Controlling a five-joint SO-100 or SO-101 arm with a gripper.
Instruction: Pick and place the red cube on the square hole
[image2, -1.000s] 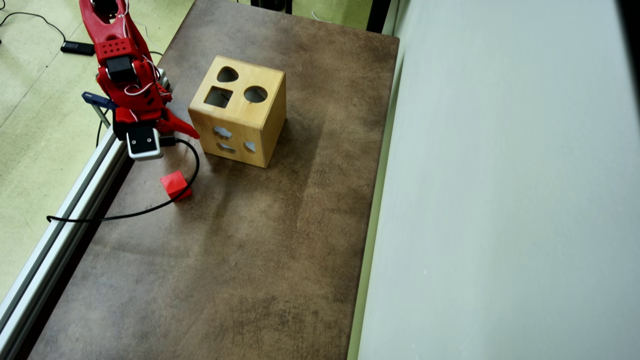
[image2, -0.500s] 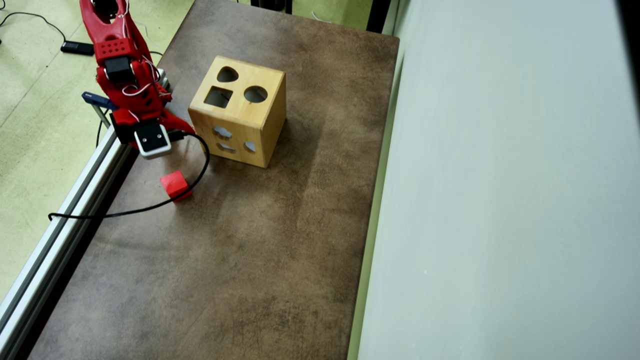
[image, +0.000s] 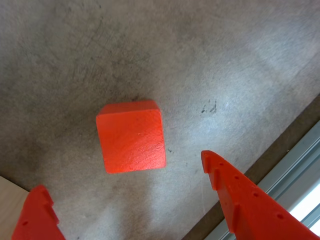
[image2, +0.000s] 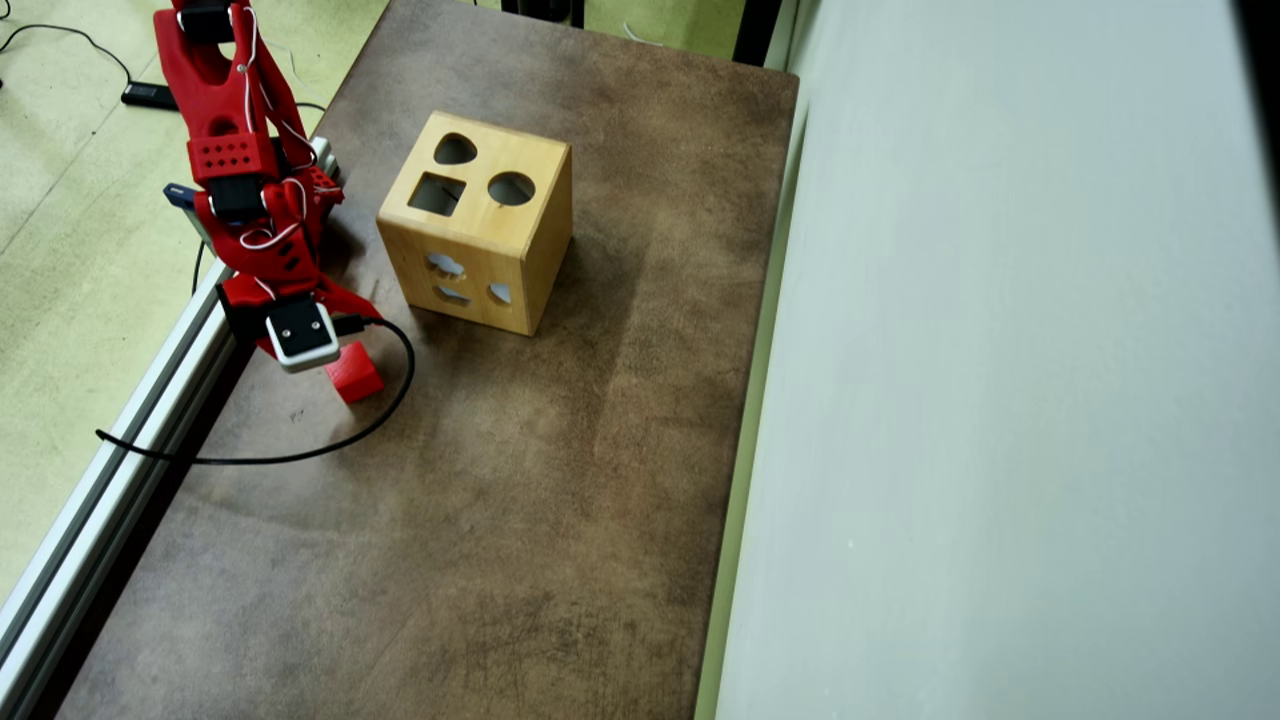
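While the wide pincer (image: 125, 200) hovers over the red cube (image: 131, 136), the square hole (image2: 437, 194) gapes dark.

The red cube (image: 131, 136) lies on a mottled brown table (image2: 520, 500) beside a light yellow-tan wooden box (image2: 478, 222).

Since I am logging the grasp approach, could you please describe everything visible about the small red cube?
The small bright-red cube is a solid block with flat matte faces and slightly rounded edges, its top lightly scuffed. It sits flat on the brown mottled tabletop, near the table's left edge in the overhead view and apart from the light wooden box. The open red gripper hovers by it; nothing grips it.
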